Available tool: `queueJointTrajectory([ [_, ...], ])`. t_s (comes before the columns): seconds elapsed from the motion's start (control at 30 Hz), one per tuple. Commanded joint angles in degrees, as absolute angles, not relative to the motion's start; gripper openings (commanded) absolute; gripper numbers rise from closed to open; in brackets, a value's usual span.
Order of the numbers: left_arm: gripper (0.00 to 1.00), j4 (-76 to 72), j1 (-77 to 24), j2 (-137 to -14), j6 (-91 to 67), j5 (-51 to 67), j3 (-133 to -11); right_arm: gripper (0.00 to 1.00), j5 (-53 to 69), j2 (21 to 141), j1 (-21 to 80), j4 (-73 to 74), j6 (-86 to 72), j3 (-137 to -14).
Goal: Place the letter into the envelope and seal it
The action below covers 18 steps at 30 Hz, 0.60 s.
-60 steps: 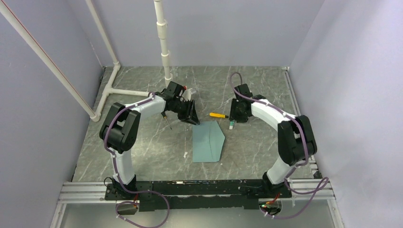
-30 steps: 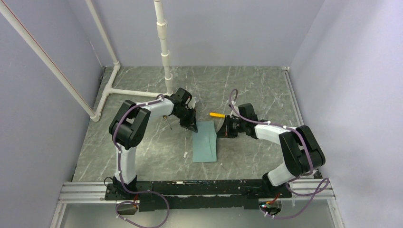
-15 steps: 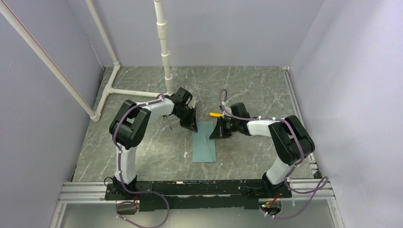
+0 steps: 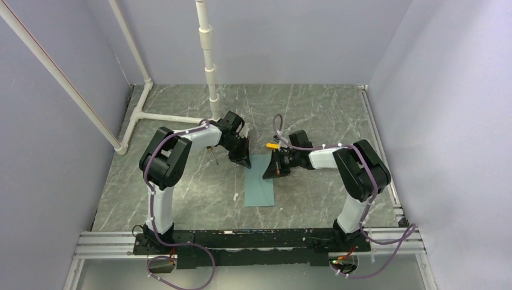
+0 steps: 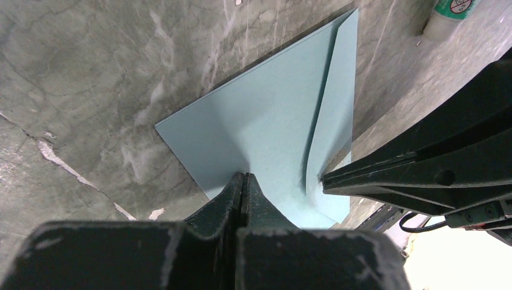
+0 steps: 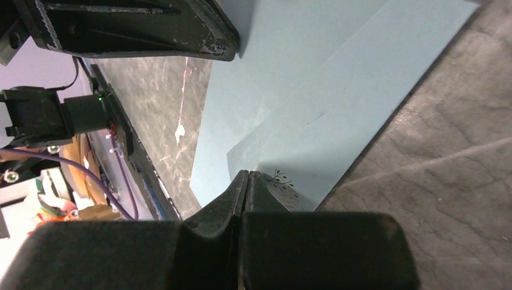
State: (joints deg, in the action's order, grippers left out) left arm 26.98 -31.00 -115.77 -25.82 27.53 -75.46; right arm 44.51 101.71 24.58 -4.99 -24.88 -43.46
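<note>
The top camera hung high behind the arm bases, looking down over the whole table (image 4: 181, 193). Each wrist camera peered close along its own tool, the left pincer (image 5: 242, 179) and the right pincer (image 6: 248, 176). Both faced the envelope (image 4: 258, 190) (visible from above too).

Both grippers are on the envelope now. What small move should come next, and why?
Probably the right gripper should slide along the folded flap, pressing it down, while the left gripper pins the envelope. Both grippers are shut, tips on the paper, and in the left wrist view the flap is not fully flat.
</note>
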Motion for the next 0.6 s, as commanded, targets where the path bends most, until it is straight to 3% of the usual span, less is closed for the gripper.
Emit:
queueJointTrajectory([
  [0.0, 0.02, 29.46, -31.11, -118.1, -24.55, 22.48, -75.13, 0.0, 49.79, 102.97, 24.96, -9.27, -23.69, -44.83],
  [0.57, 0.02, 29.25, -31.1, -117.08, -24.53, 21.97, -73.36, 0.0, 46.02, 109.33, 26.14, -6.43, -24.22, -47.24],
])
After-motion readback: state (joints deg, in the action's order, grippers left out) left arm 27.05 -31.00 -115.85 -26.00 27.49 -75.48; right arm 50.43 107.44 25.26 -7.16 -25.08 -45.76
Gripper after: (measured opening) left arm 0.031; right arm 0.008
